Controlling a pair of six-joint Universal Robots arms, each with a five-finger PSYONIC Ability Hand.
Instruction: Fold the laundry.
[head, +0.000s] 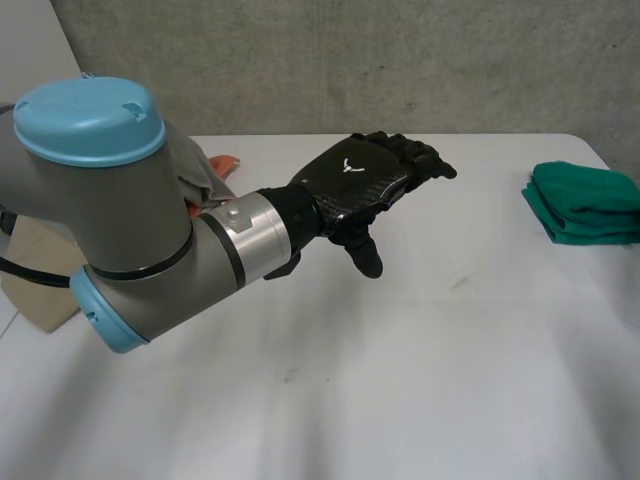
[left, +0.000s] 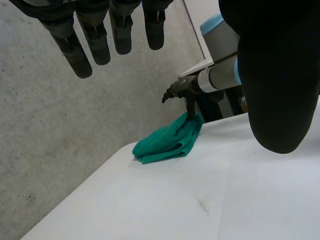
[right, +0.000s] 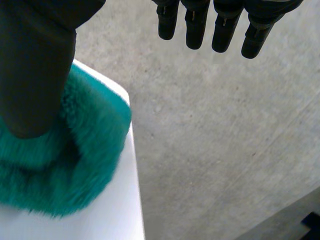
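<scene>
The left hand (head: 365, 180) hovers above the white table (head: 400, 380), fingers straight, holding nothing. The folded green towel (head: 585, 203) lies at the table's right edge (the right hand (right: 35, 65), also wide, is just over it).

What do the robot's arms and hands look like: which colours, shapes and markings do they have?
The left arm has thick grey round joints, light-blue caps and a silver wrist ring. The left hand is black; its glossy back bears a small white mark. The right arm is grey with a light-blue cap; the right hand is black too.
</scene>
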